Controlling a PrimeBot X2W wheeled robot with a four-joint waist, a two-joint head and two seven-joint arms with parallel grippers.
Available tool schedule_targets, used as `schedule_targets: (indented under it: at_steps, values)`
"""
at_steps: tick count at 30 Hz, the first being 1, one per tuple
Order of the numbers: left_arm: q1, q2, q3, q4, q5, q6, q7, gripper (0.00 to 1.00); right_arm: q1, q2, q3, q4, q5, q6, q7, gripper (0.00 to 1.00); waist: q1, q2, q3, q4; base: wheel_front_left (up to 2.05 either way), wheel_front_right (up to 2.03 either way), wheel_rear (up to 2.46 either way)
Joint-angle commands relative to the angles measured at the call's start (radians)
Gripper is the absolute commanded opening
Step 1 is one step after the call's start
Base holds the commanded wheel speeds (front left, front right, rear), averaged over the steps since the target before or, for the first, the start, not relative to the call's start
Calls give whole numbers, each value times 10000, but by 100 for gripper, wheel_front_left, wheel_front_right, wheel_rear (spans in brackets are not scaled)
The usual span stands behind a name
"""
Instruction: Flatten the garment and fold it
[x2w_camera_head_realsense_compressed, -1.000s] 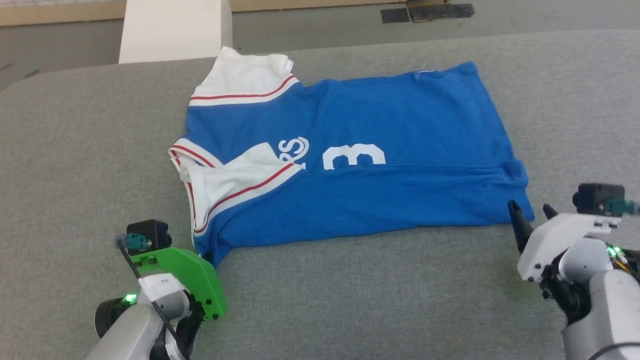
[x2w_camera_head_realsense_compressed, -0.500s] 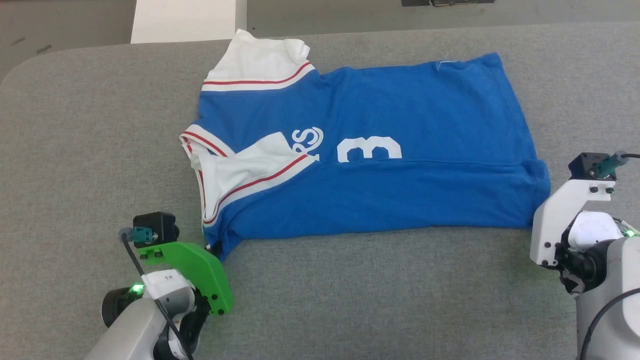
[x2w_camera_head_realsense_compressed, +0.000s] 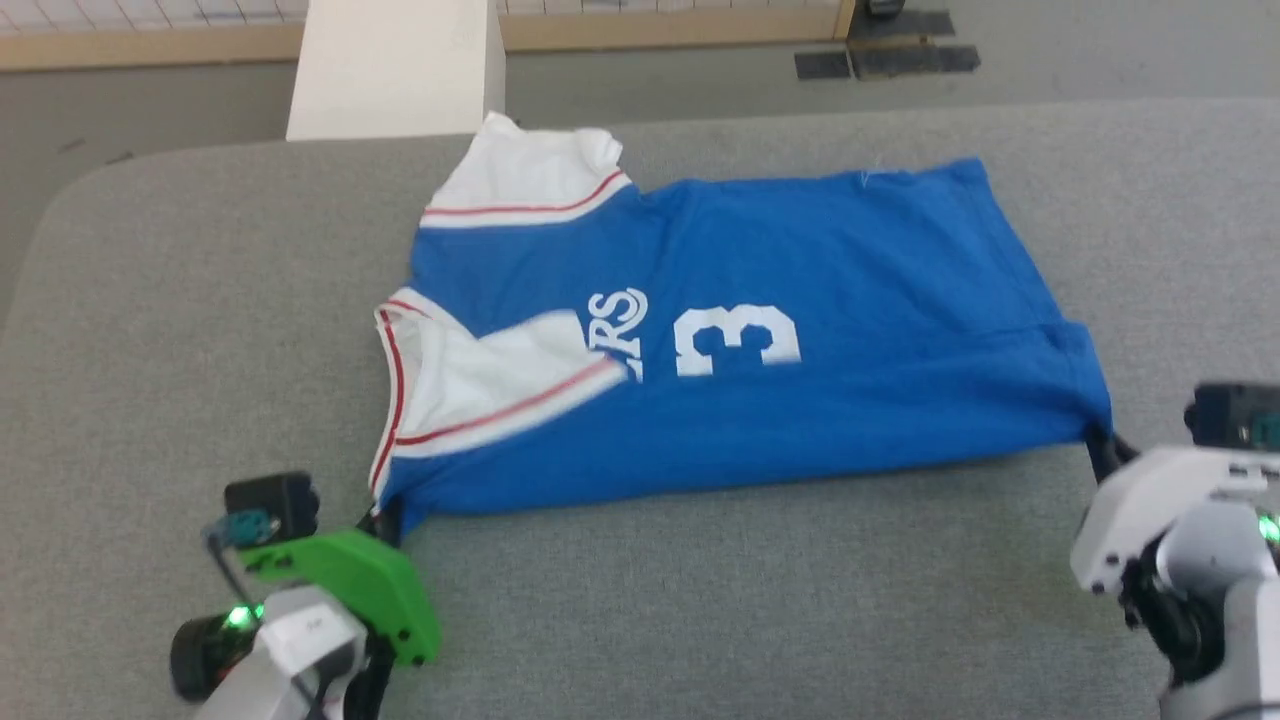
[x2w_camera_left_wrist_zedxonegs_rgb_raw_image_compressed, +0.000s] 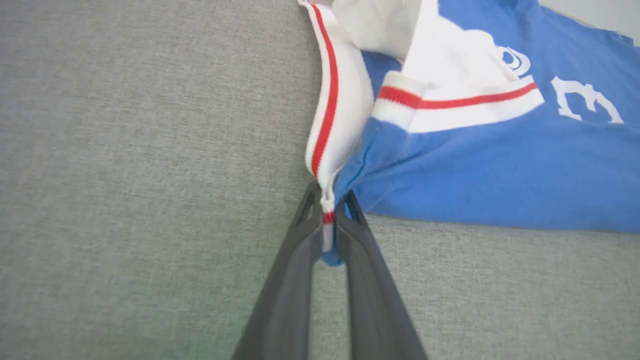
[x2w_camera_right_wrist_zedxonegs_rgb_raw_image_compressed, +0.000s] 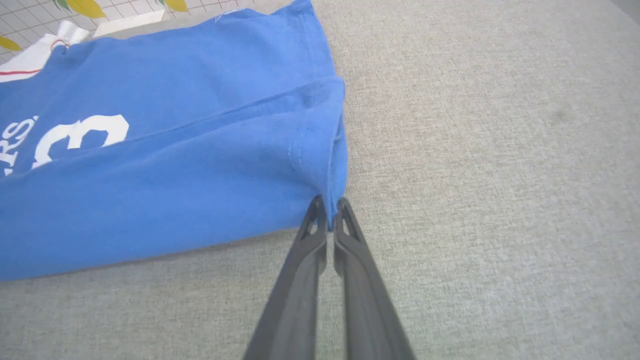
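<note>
The garment (x2w_camera_head_realsense_compressed: 800, 300), a bright blue jersey with white panels, red stripes and a white 3, lies folded lengthwise across the grey table. My left gripper (x2w_camera_head_realsense_compressed: 385, 520) is shut on its near-left corner, where the white red-striped trim (x2w_camera_left_wrist_zedxonegs_rgb_raw_image_compressed: 327, 125) and blue cloth are pinched between my fingers (x2w_camera_left_wrist_zedxonegs_rgb_raw_image_compressed: 310, 235). At the near-right corner my right gripper (x2w_camera_head_realsense_compressed: 1100, 450) is shut on the blue hem (x2w_camera_right_wrist_zedxonegs_rgb_raw_image_compressed: 335, 165); that corner is drawn up slightly into my right gripper (x2w_camera_right_wrist_zedxonegs_rgb_raw_image_compressed: 329, 210). The near edge of the garment (x2w_camera_right_wrist_zedxonegs_rgb_raw_image_compressed: 150, 190) is pulled taut between both grips.
The grey fabric-covered table (x2w_camera_head_realsense_compressed: 700, 600) spreads around the jersey, with bare cloth along the near side. A white block (x2w_camera_head_realsense_compressed: 395, 70) stands past the far edge, next to the white sleeve. Beyond is grey floor with dark tape patches (x2w_camera_head_realsense_compressed: 885, 60).
The right gripper, open beside the near-right corner a second ago, has shut on it. The near edge has been pulled toward me and more lettering is uncovered. The camera view has shifted.
</note>
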Motion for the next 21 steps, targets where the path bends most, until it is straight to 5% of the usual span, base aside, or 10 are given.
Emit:
schedule_targets:
  at_steps: [1, 12, 21]
  values:
    - [370, 226, 85, -192, 61, 167, -65, 0, 324, 0, -31, -171, 136, -15, -133, 0, 0, 62, -337, -17, 0, 0, 0]
    - [2480, 1017, -37, -2026, -320, 1102, 1054, 0, 2356, 0, -221, -1382, 191, -15, 1203, 0, 0, 62, -453, -35, 0, 0, 0]
    - [2105, 1032, -603, -1218, -243, 576, 1469, 0, 2303, 0, -248, -199, 282, -15, 1703, 0, 0, 62, 36, 28, 0, 0, 0]
